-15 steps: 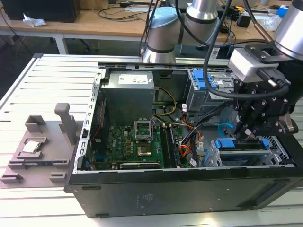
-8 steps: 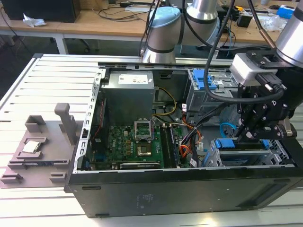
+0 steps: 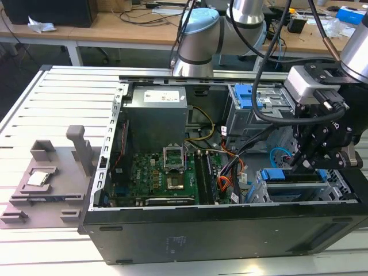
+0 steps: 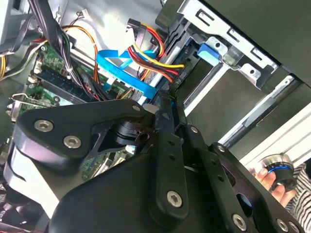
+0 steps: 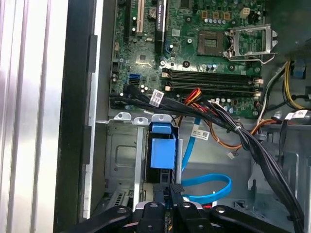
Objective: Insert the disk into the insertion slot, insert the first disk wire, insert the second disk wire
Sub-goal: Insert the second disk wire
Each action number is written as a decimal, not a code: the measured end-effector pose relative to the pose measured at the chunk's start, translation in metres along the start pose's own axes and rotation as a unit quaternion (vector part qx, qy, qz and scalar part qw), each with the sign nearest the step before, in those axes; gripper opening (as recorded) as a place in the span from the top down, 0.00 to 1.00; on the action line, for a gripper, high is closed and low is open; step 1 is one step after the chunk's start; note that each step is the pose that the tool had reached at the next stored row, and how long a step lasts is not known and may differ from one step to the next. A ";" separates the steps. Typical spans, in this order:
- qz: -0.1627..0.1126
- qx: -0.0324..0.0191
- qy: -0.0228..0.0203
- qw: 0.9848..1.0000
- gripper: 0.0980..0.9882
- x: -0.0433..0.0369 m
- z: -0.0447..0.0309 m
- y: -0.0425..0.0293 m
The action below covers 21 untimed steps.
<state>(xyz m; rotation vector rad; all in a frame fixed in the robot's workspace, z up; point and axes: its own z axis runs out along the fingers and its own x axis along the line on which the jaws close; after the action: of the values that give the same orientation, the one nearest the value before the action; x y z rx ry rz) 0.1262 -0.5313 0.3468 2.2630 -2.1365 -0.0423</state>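
step: wire insertion | disk (image 3: 299, 175) seated in insertion slot (image 3: 339, 187) | gripper (image 5: 171, 191) fingers seemingly clenched near second disk wire (image 5: 206, 187) | next: plug alignment

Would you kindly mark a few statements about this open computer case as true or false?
1. The gripper is down inside the case near the blue drive carrier. True.
2. The light-blue cable lies in a loop on the case floor. True.
3. The motherboard's processor socket holds a fan and heatsink. False: it sits bare.
4. The grey fixture outside the case is on the exterior view's right. False: it is on the left.
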 end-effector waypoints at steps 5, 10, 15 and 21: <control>0.008 0.000 0.000 1.000 0.93 -0.0005 0.0024 -0.0019; 0.009 0.000 0.000 1.000 0.93 -0.0004 0.0039 -0.0018; 0.009 0.000 -0.001 1.000 0.93 -0.0015 0.0022 -0.0018; 0.009 0.000 -0.001 1.000 0.93 -0.0016 0.0049 -0.0020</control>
<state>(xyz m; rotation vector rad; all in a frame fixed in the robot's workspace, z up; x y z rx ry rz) 0.1279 -0.5296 0.3418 2.2451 -2.1570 -0.0451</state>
